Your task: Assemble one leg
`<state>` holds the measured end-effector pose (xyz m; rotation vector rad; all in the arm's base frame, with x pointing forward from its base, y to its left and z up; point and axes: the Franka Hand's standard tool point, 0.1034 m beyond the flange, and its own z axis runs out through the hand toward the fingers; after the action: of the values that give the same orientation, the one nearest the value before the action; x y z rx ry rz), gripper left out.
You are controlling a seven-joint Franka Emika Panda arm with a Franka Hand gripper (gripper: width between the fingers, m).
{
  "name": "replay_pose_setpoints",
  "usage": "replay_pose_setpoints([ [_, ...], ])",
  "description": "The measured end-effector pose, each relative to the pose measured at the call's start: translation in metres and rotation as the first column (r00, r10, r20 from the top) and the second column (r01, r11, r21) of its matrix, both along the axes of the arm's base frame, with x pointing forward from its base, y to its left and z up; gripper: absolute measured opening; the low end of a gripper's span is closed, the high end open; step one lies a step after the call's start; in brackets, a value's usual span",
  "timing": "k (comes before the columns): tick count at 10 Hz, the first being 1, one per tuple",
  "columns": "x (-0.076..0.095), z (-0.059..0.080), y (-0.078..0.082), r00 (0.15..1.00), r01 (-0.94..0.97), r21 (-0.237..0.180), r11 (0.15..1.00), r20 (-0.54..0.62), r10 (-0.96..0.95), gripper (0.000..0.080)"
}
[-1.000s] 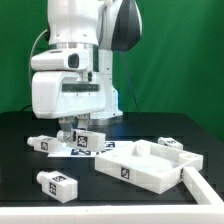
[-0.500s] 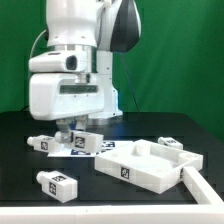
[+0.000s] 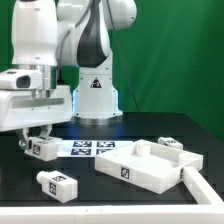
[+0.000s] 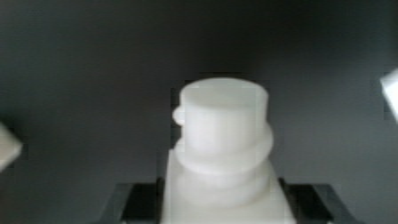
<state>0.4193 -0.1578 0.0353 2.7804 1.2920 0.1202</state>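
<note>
My gripper [image 3: 36,136] hangs low over the table at the exterior view's left. In the wrist view the gripper [image 4: 222,198] is shut on a white leg [image 4: 224,135], whose rounded peg end points toward the top of the picture. The dark fingers [image 4: 143,202] press on both of its sides. In the exterior view that tagged leg [image 3: 43,148] shows just under the gripper, at or close to the table. Another leg [image 3: 55,184] lies nearer the front at the left. A third leg [image 3: 171,145] lies behind the panel at the right.
The marker board [image 3: 92,148] lies flat in the middle. A large white panel with a raised rim [image 3: 150,166] sits right of centre. A white bar [image 3: 205,192] lies at the front right corner. The robot's base [image 3: 97,100] stands behind.
The arm has swung from over the marker board to the exterior view's left, taking the leg with it. The marker board's tags are now uncovered.
</note>
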Motion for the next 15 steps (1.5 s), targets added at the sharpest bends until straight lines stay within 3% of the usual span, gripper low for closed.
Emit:
replay_pose_setpoints([
  [3, 0.004, 0.002, 0.004, 1.000, 0.009, 0.006, 1.000, 0.000, -0.009, 0.0287],
  [7, -0.021, -0.024, -0.011, 0.972, 0.232, 0.028, 0.972, -0.041, -0.231, 0.0287],
  [11, -0.021, -0.026, -0.006, 0.963, 0.266, 0.034, 0.963, -0.059, -0.263, 0.0287],
  [13, -0.020, -0.025, -0.006, 0.963, 0.265, 0.034, 0.964, -0.057, -0.263, 0.0605],
  [15, -0.002, 0.006, 0.012, 0.960, 0.273, 0.043, 0.961, -0.068, -0.270, 0.0636],
])
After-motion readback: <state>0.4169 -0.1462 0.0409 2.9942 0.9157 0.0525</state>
